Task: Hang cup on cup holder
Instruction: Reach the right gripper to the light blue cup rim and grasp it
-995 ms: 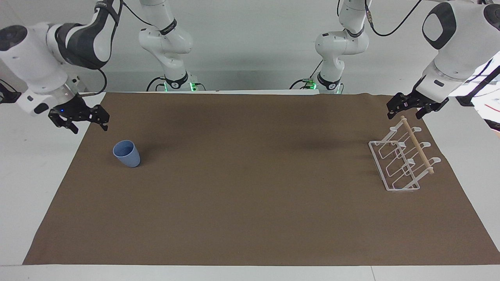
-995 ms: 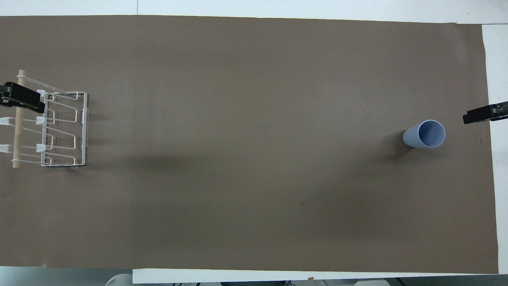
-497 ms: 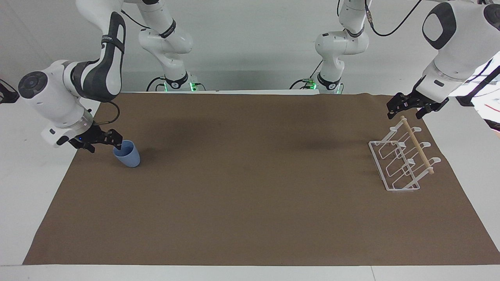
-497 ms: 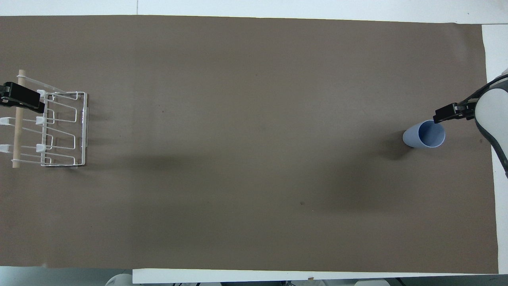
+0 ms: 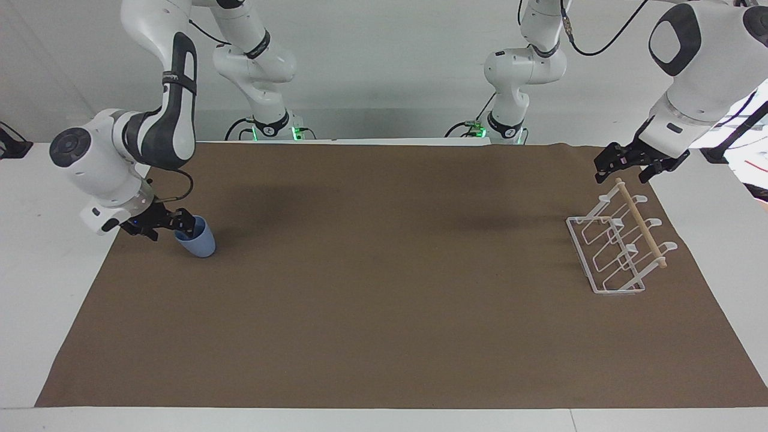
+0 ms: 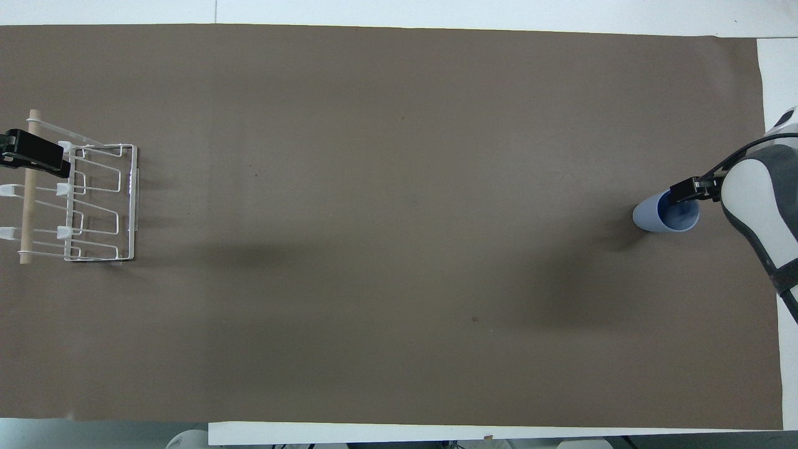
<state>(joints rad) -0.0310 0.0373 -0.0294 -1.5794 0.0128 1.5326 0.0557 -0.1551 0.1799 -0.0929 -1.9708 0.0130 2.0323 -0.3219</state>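
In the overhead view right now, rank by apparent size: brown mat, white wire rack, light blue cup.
1. Brown table mat, largest by far.
2. White wire rack with wooden dowel.
3. Light blue plastic cup, smallest, partly covered by the right hand.

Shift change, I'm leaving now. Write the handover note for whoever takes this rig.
Right gripper: at the rim of the light blue cup, one finger inside it; grip not confirmed. The cup stands on the brown mat at the right arm's end.
Left gripper: waits over the white wire cup holder at the left arm's end.
Done: reach to the cup.
Left: grasp, lift, carry, hang on a prong.
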